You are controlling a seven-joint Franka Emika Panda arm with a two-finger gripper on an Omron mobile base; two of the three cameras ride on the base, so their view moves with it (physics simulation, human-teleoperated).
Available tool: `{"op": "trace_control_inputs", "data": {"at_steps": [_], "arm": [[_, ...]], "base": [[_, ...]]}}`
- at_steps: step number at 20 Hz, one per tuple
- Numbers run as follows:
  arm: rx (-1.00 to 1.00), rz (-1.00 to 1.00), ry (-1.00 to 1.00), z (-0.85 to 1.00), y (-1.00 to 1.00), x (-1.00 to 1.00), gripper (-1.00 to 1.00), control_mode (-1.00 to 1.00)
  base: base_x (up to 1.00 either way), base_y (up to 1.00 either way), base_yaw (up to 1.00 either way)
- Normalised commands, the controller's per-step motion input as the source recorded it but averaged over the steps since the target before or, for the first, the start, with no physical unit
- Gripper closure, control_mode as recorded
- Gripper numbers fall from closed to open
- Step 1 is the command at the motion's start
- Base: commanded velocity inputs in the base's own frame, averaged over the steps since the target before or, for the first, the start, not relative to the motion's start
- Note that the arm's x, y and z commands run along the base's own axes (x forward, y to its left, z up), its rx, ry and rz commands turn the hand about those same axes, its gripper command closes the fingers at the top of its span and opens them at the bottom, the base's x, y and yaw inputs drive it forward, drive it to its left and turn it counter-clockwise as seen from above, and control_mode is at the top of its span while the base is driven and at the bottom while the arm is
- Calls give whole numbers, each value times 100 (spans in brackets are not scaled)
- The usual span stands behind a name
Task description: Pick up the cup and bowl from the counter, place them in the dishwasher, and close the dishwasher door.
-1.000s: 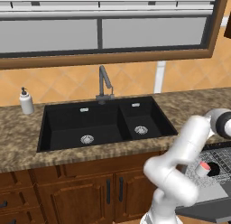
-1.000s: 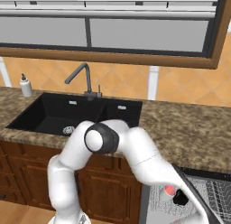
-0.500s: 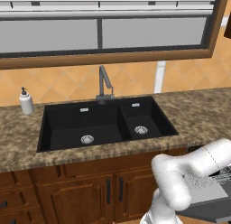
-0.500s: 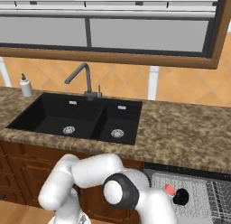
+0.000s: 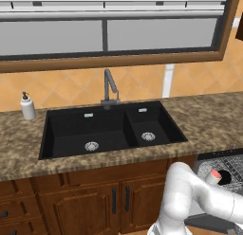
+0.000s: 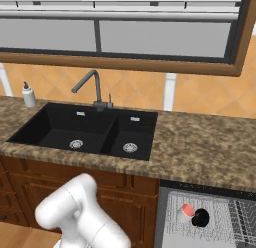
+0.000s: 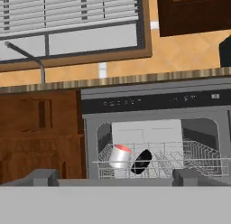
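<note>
The cup [image 7: 120, 156] lies tipped in the dishwasher's wire rack [image 7: 198, 155], whitish outside with its red inside showing. A dark bowl [image 7: 143, 161] leans right beside it. Both also show from the base cameras: cup [image 6: 187, 211] [image 5: 216, 176], bowl [image 6: 201, 218]. My gripper [image 7: 116, 175] is low in front of the open dishwasher [image 7: 158, 101] and looks into it. Its fingertips [image 7: 45, 175] stand wide apart with nothing between them. The dishwasher door [image 5: 205, 222] is folded down, partly hidden behind my arm. The counter [image 6: 210, 152] above is bare on this side.
A black double sink [image 5: 109, 130] with a grey faucet [image 5: 110, 89] is set in the counter, and a white soap dispenser [image 5: 27, 107] stands at its far left. Brown wooden cabinets [image 7: 40, 133] flank the dishwasher on the left.
My arm has folded down from above the rack to a low pose in front of the dishwasher. Cup and bowl stay in the rack. The jaws stay open.
</note>
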Motion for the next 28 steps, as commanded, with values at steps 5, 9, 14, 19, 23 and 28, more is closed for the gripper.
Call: {"op": "trace_control_inputs", "data": {"at_steps": [5, 9, 14, 19, 23, 28], "arm": [[16, 5, -18, -100, -34, 22, -100, -100], [12, 0, -11, -100, -39, 25, -100, -100], [4, 0, 10, -100, -36, 11, -100, -100], [1, 0, 1, -100, -39, 39, -100, -100], [0, -1, -1, -100, -32, 49, -100, -100], [-1, -3, -20, -97, -6, 51, -100, -100]], "base": [[0, 0, 0], [0, 0, 0], [0, 0, 0], [0, 0, 0], [0, 0, 0], [0, 0, 0]]}}
